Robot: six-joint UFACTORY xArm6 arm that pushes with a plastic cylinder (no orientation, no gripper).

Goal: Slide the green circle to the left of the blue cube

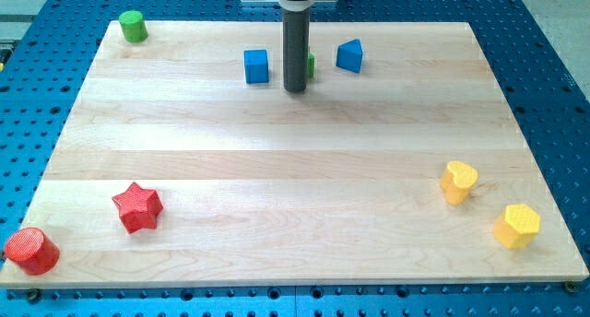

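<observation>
- Wooden board lies on a blue perforated table.
- Green circle stands upright at the far left corner; being round, it shows no heading or long axis.
- Blue cube sits far centre, well right of the green circle.
- My tip rests just right of the blue cube, with no jaws on the rod.
- A green block, shape unclear, is mostly hidden behind the rod.
- Blue wedge-like block lies just right of it.
- Red star and red cylinder occupy near left.
- Yellow heart and yellow hexagon occupy near right.
</observation>
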